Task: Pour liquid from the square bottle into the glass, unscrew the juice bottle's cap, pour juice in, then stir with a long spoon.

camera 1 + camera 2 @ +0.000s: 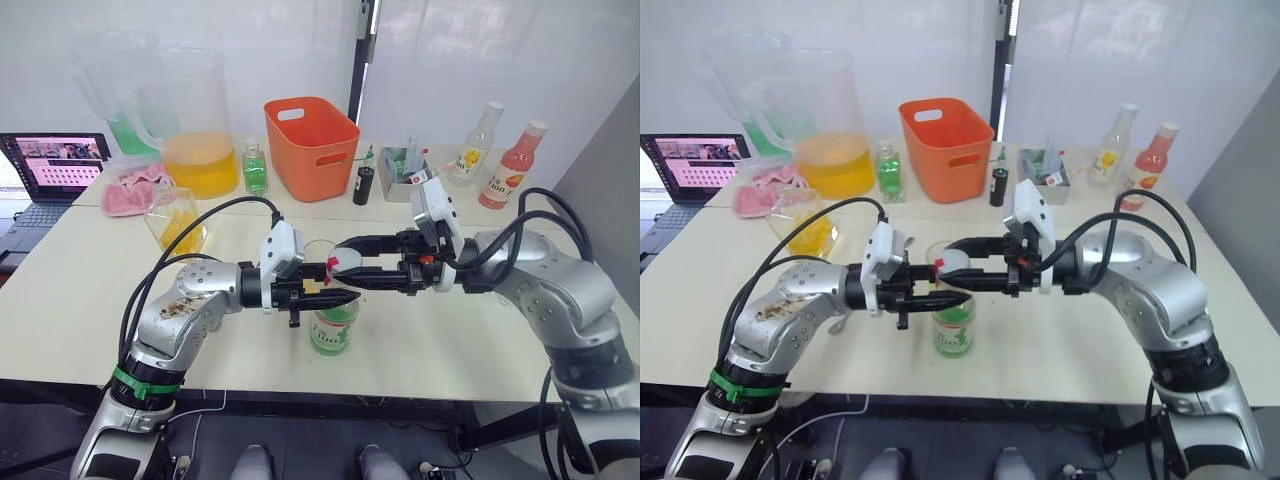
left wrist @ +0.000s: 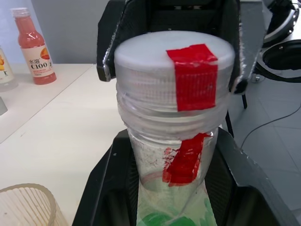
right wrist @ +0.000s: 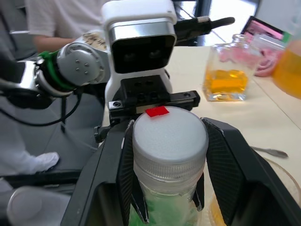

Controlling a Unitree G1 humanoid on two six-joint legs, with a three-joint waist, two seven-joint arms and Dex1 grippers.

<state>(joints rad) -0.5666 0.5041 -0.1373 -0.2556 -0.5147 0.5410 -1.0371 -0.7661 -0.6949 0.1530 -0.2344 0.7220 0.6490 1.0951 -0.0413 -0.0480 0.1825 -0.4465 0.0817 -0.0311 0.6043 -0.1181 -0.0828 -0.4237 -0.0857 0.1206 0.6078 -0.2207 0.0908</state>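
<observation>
The left gripper [image 1: 335, 297] is clamping its jaws on the neck of the juice bottle [image 1: 332, 330], which is standing upright on the pale surface [image 1: 90, 300] near its front edge. The right gripper [image 1: 345, 262] is reaching in from the opposite side, its jaws closing around the white cap [image 2: 175, 56], which is carrying a strip of red tape [image 2: 193, 75] and sitting just above the left jaws. The cap is looking not yet off; the threads beneath it are showing a slight gap, so the unscrewing appears to be under way.

The glass [image 1: 318, 250] is standing just behind both sets of jaws, its rim peeking past the fingers. The square bottle [image 3: 225, 77], holding amber liquid, is waiting well beyond the left jaws.

Doing this step well is likely calling for the lower jaws holding the neck firm so the bottle is not spinning, while the upper jaws are turning squarely about the cap's axis and lifting straight up only once the threads are free, keeping the bottle from tipping toward the glass.
</observation>
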